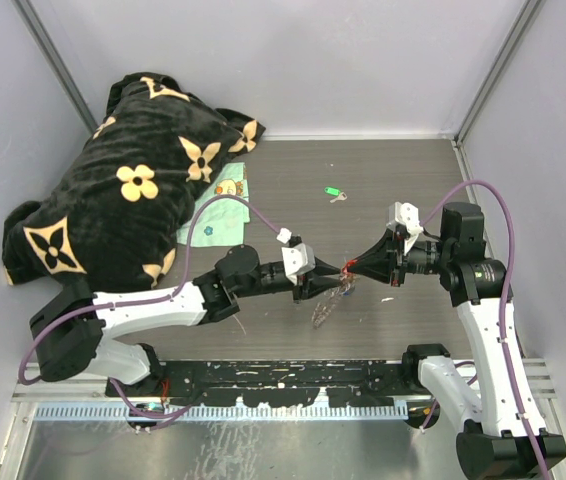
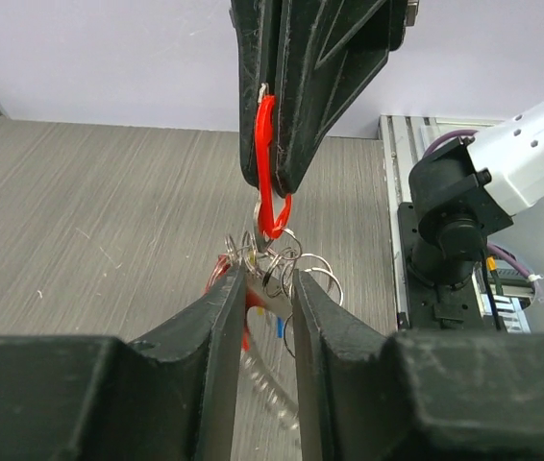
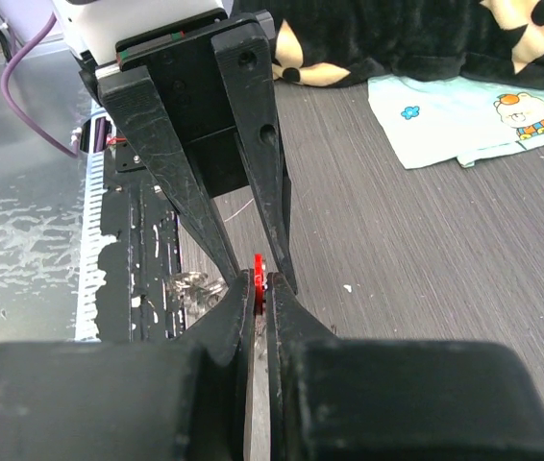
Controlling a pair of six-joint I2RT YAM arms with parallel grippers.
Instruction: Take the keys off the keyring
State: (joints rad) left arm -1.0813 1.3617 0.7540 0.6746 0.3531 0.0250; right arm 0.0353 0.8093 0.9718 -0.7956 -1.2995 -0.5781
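- The tabletop (image 1: 403, 190) lies below both claws. The bunch is held in the air between them, and one loose key with a green tag (image 1: 333, 191) is seen well apart, beyond the fingertips.
- The right claw (image 3: 259, 288) is closed flat on the keyring (image 2: 264, 163), here a red clip. The clip's far loop stands out just past the fingertips.
- The left claw (image 2: 267, 277) is set narrowly apart around the bunch hanging from that loop. Whether it is truly clamped cannot be told.
- The keyring is judged light, stiff and smooth. A pinch across its flat faces, as taken, should resist twisting.
- The split rings (image 2: 322, 279) on the loop are judged springy and slippery, and likely to slide and swing when pulled.
- The keys (image 2: 264, 298), between the left claw's fingers, are judged thin, hard and light. Each is best taken by its flat blade or plastic tag, close to its ring, and drawn away from the right claw.
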